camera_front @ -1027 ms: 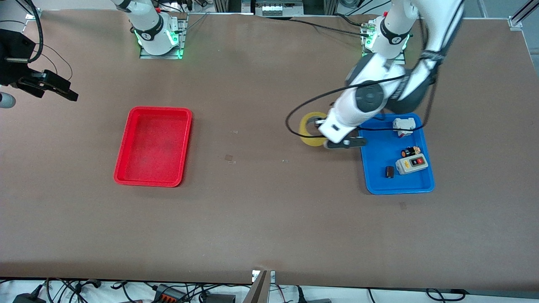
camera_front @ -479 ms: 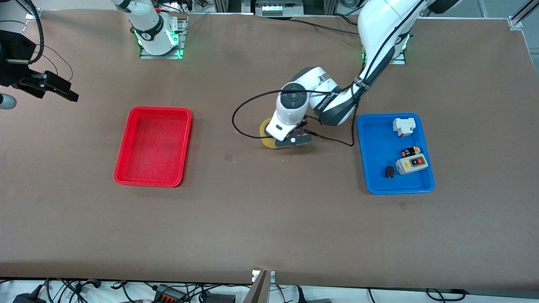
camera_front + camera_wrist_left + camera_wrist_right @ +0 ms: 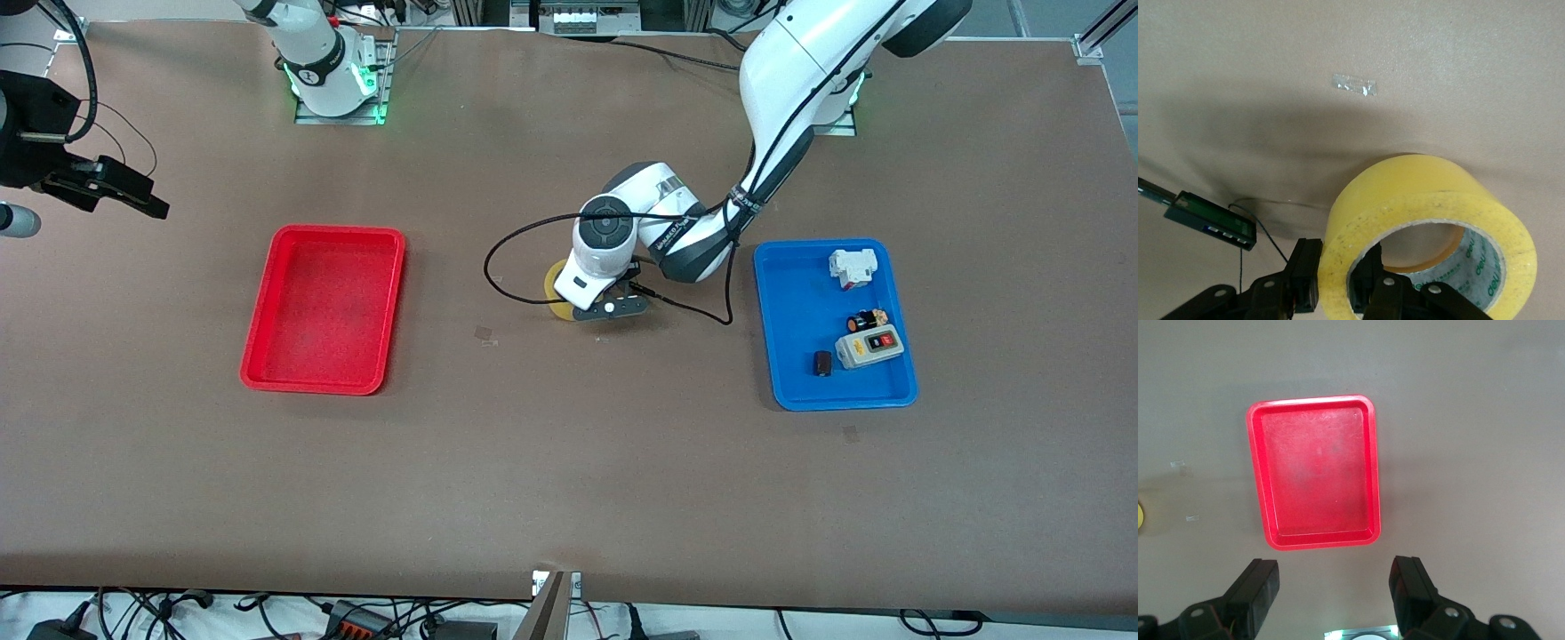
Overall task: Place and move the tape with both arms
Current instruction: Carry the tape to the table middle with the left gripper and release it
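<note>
The tape (image 3: pixel 553 284) is a yellowish ring, held low over the table's middle between the red tray (image 3: pixel 324 302) and the blue tray (image 3: pixel 800 293). My left gripper (image 3: pixel 580 300) is shut on the ring's wall. In the left wrist view one finger (image 3: pixel 1306 270) is outside the tape (image 3: pixel 1425 193) and the other is inside its hole; the left gripper (image 3: pixel 1338 277) holds it flat. I cannot tell whether the tape touches the table. My right gripper (image 3: pixel 111 182) waits high at the right arm's end, open and empty (image 3: pixel 1338 593), looking down on the red tray (image 3: pixel 1318 473).
The blue tray holds a grey switch box (image 3: pixel 869 347), a white part (image 3: pixel 852 267), a small round part (image 3: pixel 867 320) and a small black piece (image 3: pixel 822 363). The red tray has nothing in it. A black cable (image 3: pixel 498 284) loops from the left wrist.
My left arm has carried the tape from beside the blue tray to the table's middle, toward the red tray, then slowed. My right gripper has barely moved.
</note>
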You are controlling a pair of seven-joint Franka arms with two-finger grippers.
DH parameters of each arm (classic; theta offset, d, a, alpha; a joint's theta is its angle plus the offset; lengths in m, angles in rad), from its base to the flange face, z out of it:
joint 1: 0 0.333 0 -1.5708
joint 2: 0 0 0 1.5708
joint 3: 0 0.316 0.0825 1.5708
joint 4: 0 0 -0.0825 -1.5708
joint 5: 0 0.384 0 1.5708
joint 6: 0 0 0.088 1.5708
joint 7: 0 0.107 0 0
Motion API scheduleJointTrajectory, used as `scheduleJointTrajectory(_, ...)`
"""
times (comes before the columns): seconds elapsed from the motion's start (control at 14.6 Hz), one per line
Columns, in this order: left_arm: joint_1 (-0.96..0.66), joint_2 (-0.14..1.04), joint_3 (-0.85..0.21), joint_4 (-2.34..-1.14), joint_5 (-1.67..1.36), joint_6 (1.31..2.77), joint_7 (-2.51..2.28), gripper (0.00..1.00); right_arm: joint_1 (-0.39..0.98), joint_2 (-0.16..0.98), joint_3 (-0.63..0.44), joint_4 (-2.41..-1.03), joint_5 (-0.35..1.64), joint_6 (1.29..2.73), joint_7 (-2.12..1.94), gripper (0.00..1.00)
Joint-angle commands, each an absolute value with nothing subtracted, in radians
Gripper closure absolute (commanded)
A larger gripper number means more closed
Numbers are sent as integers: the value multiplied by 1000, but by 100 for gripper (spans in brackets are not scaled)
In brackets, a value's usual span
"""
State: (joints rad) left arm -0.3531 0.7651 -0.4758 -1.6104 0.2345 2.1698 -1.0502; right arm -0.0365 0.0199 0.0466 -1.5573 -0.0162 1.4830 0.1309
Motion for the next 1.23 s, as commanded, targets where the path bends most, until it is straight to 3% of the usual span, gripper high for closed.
scheduleJointTrajectory(0.0, -360, 779, -477, -1577, 258, 2161, -1069, 56, -45, 18, 55, -1549, -3, 1489, 112, 1)
scheduleJointTrajectory(0.07, -362, 781, -477, -1575, 258, 2161, -1069, 33, -44, 18, 55, -1548, -3, 1489, 112, 1)
scheduleJointTrajectory(0.14, -362, 781, -477, -1571, 258, 2161, -1069, 19, -40, 18, 55, -1549, -3, 1488, 112, 1)
scheduleJointTrajectory(0.21, -362, 779, -477, -1560, 258, 2161, -1069, 9, -34, 18, 55, -1548, -3, 1489, 113, 1)
scheduleJointTrajectory(0.34, -357, 772, -479, -1539, 259, 2158, -1071, 0, -32, 18, 55, -1549, -3, 1489, 124, 1)
scheduleJointTrajectory(0.82, -210, 563, -497, -1519, 244, 1939, -1016, 0, 184, 98, 55, -1549, -3, 1594, 270, 1)
scheduleJointTrajectory(1.16, 35, 444, -621, -1516, 239, 1745, -910, 0, 354, 202, 57, -1549, 6, 1716, 328, 2)
